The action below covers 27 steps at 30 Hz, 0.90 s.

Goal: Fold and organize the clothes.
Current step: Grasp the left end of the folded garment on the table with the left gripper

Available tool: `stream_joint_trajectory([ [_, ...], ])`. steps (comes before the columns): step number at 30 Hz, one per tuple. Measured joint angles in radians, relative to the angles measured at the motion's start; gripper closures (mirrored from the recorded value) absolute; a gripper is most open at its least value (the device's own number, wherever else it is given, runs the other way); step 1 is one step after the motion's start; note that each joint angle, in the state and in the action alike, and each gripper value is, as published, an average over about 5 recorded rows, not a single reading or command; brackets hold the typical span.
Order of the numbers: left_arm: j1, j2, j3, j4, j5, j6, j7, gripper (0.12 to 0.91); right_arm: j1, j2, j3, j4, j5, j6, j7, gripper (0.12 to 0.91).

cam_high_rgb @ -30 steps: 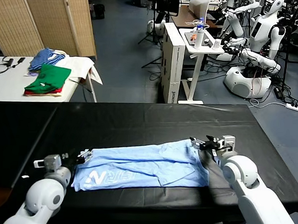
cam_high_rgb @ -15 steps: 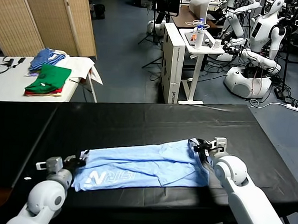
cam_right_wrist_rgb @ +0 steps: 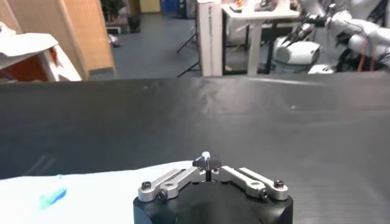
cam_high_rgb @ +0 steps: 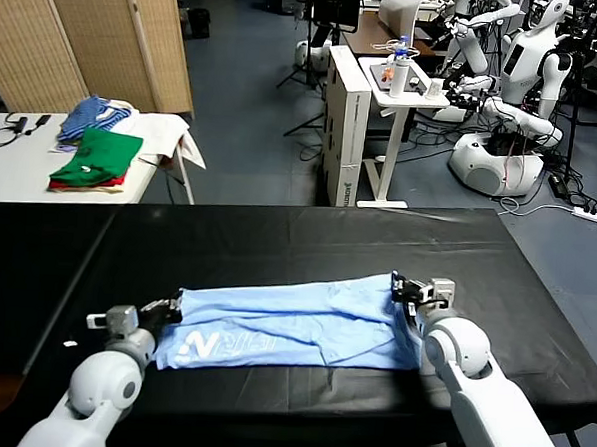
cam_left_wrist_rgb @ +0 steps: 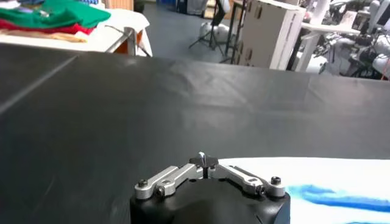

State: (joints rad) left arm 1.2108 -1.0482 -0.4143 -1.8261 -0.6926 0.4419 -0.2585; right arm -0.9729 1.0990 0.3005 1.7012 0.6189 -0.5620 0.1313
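Sky-blue T-shirt (cam_high_rgb: pixel 288 323) lies stretched sideways across the near part of the black table (cam_high_rgb: pixel 277 242), white lettering (cam_high_rgb: pixel 227 345) up near my left end. My left gripper (cam_high_rgb: pixel 166 310) is clenched on the shirt's left edge, fabric pinched at the tips. My right gripper (cam_high_rgb: pixel 407 289) sits at the right edge, fingers drawn together on the cloth corner. Green and red folded garments (cam_high_rgb: pixel 96 163) and a striped bundle (cam_high_rgb: pixel 92 113) rest on the white side table (cam_high_rgb: pixel 11 158) well apart
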Motion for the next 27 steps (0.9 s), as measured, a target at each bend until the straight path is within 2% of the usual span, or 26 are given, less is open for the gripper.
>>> stream_joint_trajectory([
  [4,0.008,0.000,-0.010,-0.003,0.018,-0.004,0.005,0.872,-0.021,-0.025,0.020,0.037,0.019,-0.001,-0.012,0.506],
  [5,0.013,0.000,-0.014,-0.006,0.019,-0.005,0.001,0.847,-0.028,-0.033,0.026,0.051,0.027,-0.001,-0.012,0.449],
  [8,0.032,0.007,-0.031,-0.024,0.009,-0.005,-0.018,0.704,-0.057,-0.059,0.049,0.095,0.045,-0.002,-0.015,0.263],
  [11,0.060,0.017,-0.054,-0.056,0.000,-0.003,-0.034,0.477,-0.093,-0.082,0.075,0.141,0.059,-0.002,-0.018,0.147],
  [14,0.095,0.019,-0.077,-0.094,-0.001,-0.004,-0.039,0.260,-0.131,-0.098,0.101,0.185,0.066,-0.002,-0.022,0.122],
  [17,0.135,0.007,-0.096,-0.132,-0.001,-0.004,-0.039,0.150,-0.163,-0.106,0.120,0.223,0.068,-0.002,-0.024,0.119],
  [27,0.238,-0.092,-0.113,-0.172,0.039,-0.010,-0.034,0.123,-0.213,-0.111,0.136,0.302,0.065,-0.002,-0.020,0.118],
])
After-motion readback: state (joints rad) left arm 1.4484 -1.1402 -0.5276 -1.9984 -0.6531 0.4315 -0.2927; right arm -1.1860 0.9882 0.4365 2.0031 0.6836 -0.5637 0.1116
